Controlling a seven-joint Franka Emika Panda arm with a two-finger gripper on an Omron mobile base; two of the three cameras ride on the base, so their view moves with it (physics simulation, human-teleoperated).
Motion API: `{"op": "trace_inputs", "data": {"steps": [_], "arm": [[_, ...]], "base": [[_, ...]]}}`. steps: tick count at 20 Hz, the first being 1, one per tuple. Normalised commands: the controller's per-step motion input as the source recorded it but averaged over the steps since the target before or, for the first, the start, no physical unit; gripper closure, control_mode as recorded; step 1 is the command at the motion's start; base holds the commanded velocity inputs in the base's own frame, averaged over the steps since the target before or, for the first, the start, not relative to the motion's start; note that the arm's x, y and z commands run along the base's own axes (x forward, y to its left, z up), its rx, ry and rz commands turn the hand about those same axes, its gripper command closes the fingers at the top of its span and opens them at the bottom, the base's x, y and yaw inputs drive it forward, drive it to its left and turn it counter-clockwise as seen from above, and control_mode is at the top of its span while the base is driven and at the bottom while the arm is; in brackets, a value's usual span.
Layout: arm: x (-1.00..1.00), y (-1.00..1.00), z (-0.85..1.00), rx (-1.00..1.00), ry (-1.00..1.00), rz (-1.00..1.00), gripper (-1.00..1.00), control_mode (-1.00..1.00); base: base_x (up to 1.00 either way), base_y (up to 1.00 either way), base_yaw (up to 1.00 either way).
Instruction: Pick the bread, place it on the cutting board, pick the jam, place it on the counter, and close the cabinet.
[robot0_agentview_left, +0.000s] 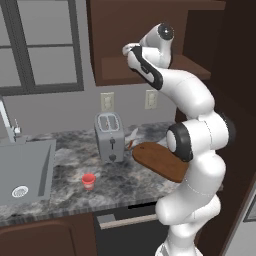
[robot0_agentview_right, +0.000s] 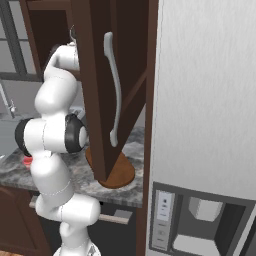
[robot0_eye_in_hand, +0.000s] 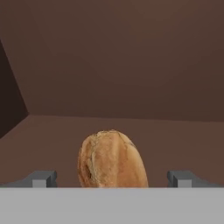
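Inside the cabinet (robot0_agentview_left: 150, 40), on its brown shelf floor: the bread (robot0_eye_in_hand: 112, 159), golden-brown loaf end, standing between the two tips of the pincer (robot0_eye_in_hand: 112, 178) in the hand view. Pincer spread wide, a tip to either side, neither touching the crust; nothing held.

Below, on the surface (robot0_agentview_left: 75, 172): cutting board (robot0_agentview_left: 161, 161), reddish-brown, lying flat beside the toaster (robot0_agentview_left: 109, 136), part of it behind the arm. Red open cup, standing on the marbled top between sink (robot0_agentview_left: 25, 172) and toaster, well apart from the board. Cabinet door (robot0_agentview_right: 117, 85) swung open, silver handle (robot0_agentview_right: 115, 90) facing the right base camera.

Step in hand, by judgement: taking hold of the bread. To do it well, push the pincer further in so the tips pass the widest part, keep the loaf centred, then press together gently; lift clear of the shelf edge before drawing back, minding the open door.

Hard to make out: the bottom of the bread, cut off in the hand view; how deep the tips reach along its sides. From the base views the arm and the open door hide the cabinet's interior.
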Motion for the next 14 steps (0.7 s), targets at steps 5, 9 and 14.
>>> {"op": "trace_inputs", "data": {"steps": [5, 9, 14], "arm": [[0.18, 0.00, -0.02, 0.00, 0.00, 0.01, -1.00, -1.00], [0.12, 0.00, -0.07, 0.00, 0.02, 0.01, -1.00, -1.00], [0.06, 0.00, -0.11, 0.00, 0.03, 0.01, -1.00, -1.00]], "base": [[0.00, 0.00, 0.00], [0.00, 0.00, 0.00], [0.00, 0.00, 0.00]]}}
